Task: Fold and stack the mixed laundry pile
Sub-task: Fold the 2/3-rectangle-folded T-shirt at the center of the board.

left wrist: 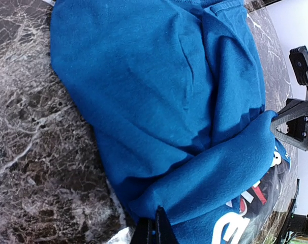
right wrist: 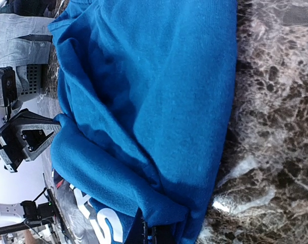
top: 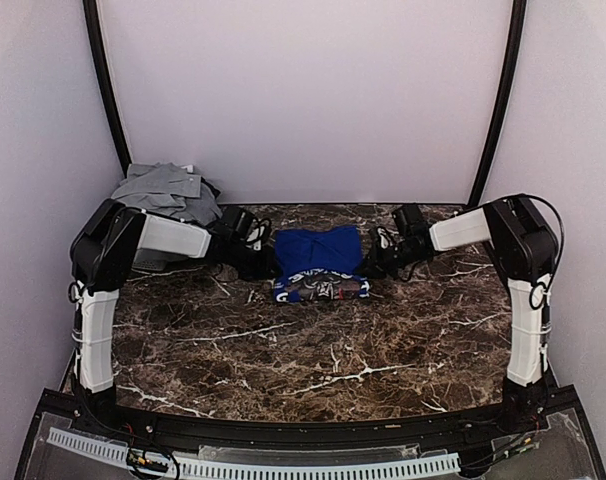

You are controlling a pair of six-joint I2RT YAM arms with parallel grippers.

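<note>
Top external view, from the left: the grey garments (top: 168, 192) of the laundry pile sit heaped at the back-left corner, well apart, which leaves me room on the worktop (top: 313, 350) to fold. My left jaws are pressed together on the left end of a turned-over fold of the blue T-shirt (top: 318, 255). The shirt lies mid-worktop toward the back, with its white print (top: 323, 290) showing at the near edge. My right jaws pinch the same fold at its right end. Holding both ends level, I judge, lets the flap travel as one straight edge instead of sagging or twisting. The likely next step is laying that flap flat across the shirt.
</note>
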